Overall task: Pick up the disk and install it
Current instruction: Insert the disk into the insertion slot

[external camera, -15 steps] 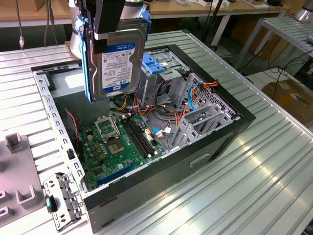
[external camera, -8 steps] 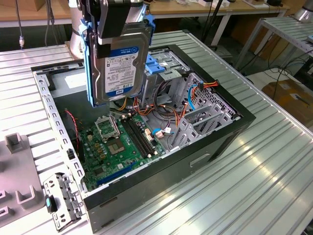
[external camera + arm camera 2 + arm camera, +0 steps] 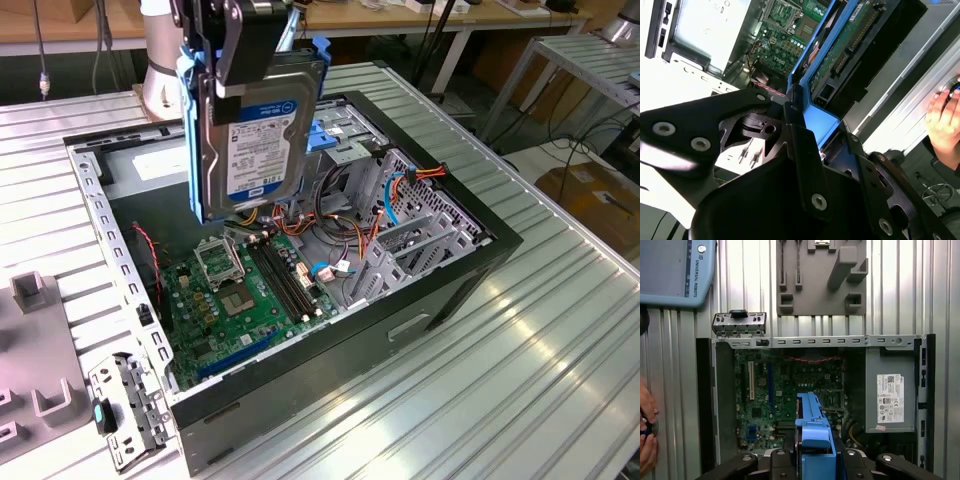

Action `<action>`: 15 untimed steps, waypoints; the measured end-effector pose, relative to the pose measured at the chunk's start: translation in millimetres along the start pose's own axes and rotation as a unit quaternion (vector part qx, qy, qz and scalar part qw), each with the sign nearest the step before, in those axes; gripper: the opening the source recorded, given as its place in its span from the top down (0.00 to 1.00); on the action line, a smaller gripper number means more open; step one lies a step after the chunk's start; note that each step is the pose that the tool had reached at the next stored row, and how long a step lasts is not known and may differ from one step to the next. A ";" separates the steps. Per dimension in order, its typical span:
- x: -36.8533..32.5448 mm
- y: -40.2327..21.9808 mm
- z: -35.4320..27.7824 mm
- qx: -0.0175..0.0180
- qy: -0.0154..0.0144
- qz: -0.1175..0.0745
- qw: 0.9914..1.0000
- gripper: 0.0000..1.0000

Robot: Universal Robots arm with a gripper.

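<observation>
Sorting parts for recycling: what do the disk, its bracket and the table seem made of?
Disk: silvery metal case, dull sheen, with a paper-like label. Bracket: probably plastic, matte blue, moulded shape. Table: ribbed metal, perhaps aluminium, glossy reflections.

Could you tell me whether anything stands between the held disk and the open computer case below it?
Nothing visible does. The disk, clamped in the gripper, hangs in open air above the case; loose cables lie inside, under its lower edge.
</observation>
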State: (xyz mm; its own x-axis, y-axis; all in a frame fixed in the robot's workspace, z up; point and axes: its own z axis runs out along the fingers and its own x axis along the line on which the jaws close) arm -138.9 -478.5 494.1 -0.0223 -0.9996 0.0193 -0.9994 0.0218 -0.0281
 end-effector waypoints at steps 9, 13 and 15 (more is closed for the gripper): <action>0.3 -12.7 0.5 0.000 0.000 0.000 1.000 0.63; 0.4 -12.7 0.5 0.000 0.000 0.000 1.000 0.63; 0.3 -12.7 0.5 0.000 0.000 0.000 1.000 0.63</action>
State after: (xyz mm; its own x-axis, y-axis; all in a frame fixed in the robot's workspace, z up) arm -126.2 -479.1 494.0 -0.0224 -0.9996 0.0194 -0.9994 0.0218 -0.0280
